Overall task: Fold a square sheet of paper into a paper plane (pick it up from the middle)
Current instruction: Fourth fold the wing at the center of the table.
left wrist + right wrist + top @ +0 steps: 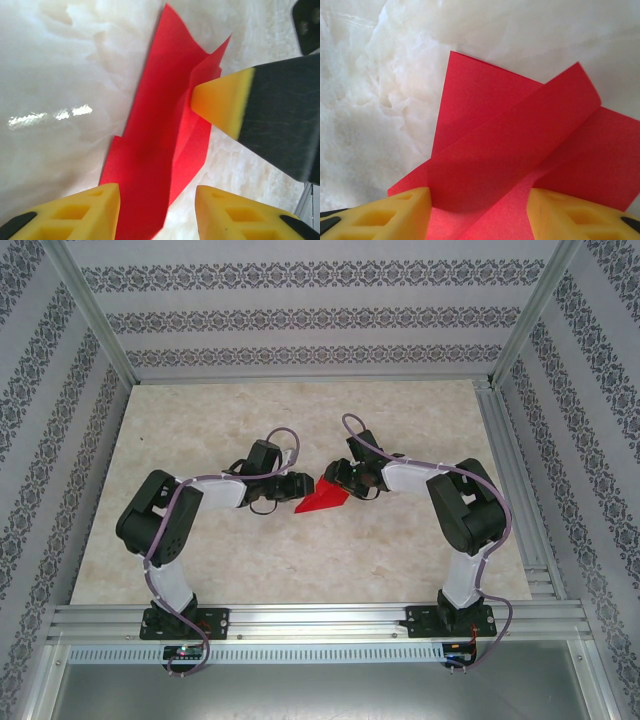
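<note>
The red paper point(322, 499) lies partly folded on the table between both arms, a pointed shape with raised flaps. My left gripper point(297, 487) is at its left end. In the left wrist view its yellow fingertips point(92, 212) stand apart, and the long red strip point(160, 145) runs between them without being pinched, so the left gripper point(157, 212) is open. My right gripper point(336, 480) is at the paper's upper right end. One of its yellow fingertips point(220, 102) touches a lifted fold. In the right wrist view the right gripper point(477, 215) is open, astride a diagonal flap point(520, 145).
The pale marbled tabletop point(300, 420) extends all around the paper. Patterned walls and aluminium frame rails point(300, 618) enclose the table, and the right edge has a metal rail point(510, 480).
</note>
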Available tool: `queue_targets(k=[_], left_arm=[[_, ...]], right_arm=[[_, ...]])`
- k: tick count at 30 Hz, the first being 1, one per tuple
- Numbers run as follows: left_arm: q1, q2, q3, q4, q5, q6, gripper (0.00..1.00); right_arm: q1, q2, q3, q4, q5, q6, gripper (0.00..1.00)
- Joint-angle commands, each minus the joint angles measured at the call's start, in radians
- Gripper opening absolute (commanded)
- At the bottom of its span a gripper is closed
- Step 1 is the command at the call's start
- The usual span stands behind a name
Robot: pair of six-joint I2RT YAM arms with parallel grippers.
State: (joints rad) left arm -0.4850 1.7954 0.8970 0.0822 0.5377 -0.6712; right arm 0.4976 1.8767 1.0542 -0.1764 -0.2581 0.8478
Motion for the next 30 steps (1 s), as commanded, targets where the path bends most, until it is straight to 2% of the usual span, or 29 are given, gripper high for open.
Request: queue_targets(k=[1,10,14,22,27,30], left_arm=[[0.006,-0.026,-0.019,0.014,0.002,0.064,0.45],[-0.015,-0.019,-0.037,0.033,0.033,0.197,0.44],[-0.033,-0.021,-0.036,0.038,0.005,0.243,0.41],[-0.074,-0.001,0.001,0.007,-0.04,0.285,0.41],[-0.086,0.014,0.008,-0.029,-0.093,0.313,0.32],[-0.087,0.018,0.001,-0.027,-0.106,0.319,0.3]], right_arm=[[-0.001,0.045,0.0,-0.088,0.086,0.022,0.56],[-0.003,0.045,0.009,-0.122,0.097,0.029,0.57],[-0.002,0.044,0.007,-0.123,0.096,0.029,0.57],[-0.002,0.055,0.01,-0.118,0.088,0.03,0.57],[-0.005,0.059,0.007,-0.116,0.082,0.032,0.56],[-0.006,0.058,0.007,-0.114,0.081,0.031,0.56]])
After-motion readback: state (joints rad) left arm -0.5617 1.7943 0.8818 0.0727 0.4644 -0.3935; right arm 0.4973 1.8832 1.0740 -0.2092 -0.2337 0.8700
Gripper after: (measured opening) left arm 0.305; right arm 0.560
